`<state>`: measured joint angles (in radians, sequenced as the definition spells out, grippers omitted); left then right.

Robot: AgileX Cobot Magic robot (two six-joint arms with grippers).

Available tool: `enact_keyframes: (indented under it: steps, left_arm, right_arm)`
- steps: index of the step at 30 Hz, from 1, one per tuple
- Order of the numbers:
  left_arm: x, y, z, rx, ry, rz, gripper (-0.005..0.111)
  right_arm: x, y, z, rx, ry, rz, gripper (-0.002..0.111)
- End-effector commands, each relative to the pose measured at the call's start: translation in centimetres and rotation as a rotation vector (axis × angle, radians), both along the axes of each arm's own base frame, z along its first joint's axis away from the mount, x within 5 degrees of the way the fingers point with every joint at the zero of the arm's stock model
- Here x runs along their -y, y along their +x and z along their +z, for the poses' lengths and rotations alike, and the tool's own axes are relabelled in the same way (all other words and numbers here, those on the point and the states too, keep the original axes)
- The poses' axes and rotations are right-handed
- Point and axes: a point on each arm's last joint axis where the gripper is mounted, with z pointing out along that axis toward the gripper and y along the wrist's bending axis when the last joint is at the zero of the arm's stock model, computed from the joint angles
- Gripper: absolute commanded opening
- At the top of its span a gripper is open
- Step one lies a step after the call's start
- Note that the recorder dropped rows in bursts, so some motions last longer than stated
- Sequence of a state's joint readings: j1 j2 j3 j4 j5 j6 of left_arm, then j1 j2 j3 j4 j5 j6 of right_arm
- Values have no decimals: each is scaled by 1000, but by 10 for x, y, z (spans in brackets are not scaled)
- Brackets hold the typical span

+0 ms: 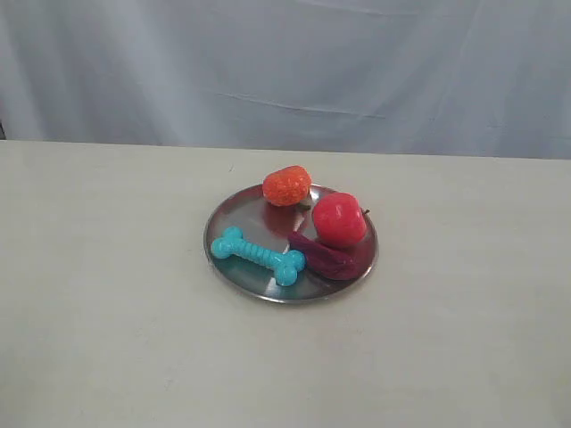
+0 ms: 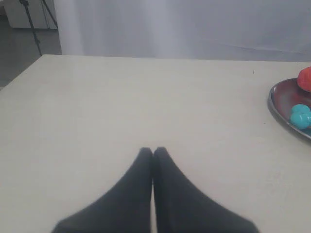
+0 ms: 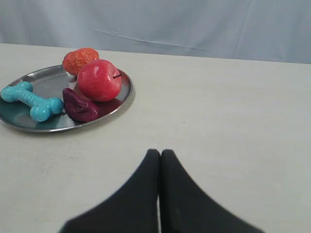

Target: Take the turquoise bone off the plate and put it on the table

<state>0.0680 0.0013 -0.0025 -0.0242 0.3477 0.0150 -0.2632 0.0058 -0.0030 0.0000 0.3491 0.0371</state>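
As the exterior camera looks across it, a wide cream-beige table [image 1: 107, 312] fills the scene, with a grey-white cloth backdrop [image 1: 285, 71] hanging behind it. Near the middle sits a round, shiny stainless-steel plate [image 1: 243, 214] with a shallow raised rim.

The turquoise bone [image 1: 258, 255] lies flat on the near left part of the plate. It is a small, glossy toy with a ribbed shaft and a pair of rounded knobs at each end. It slants from the plate's left edge toward its near middle and spans about half the plate's width. In the right wrist view the metal beside the bone carries a teal tint.

Three other items share the plate. A red apple [image 1: 339, 219] stands on the right side. A bumpy orange fruit [image 1: 286, 185] rests at the far rim. A dark purple item [image 1: 330, 257] lies just in front of the apple, its end close to the bone's right knob; I cannot tell whether they touch.

The left gripper [image 2: 153, 151] hovers over bare table, its two black fingers pressed together with nothing between them. The plate is off to one side, with one knob of the bone showing. The right gripper [image 3: 160, 153] is likewise closed tight on nothing, well apart from the plate.
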Motion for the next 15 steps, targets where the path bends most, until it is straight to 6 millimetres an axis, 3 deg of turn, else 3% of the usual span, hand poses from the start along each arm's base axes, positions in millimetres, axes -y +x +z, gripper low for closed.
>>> enact_keyframes:
  steps: [1, 15]
  left_arm:
    - [0, 0, 0, 4, -5, -7, 0]
    - [0, 0, 0, 4, -5, -7, 0]
  right_arm:
    - [0, 0, 0, 7, 2, -4, 0]
    - [1, 1, 4, 45, -39, 0, 0]
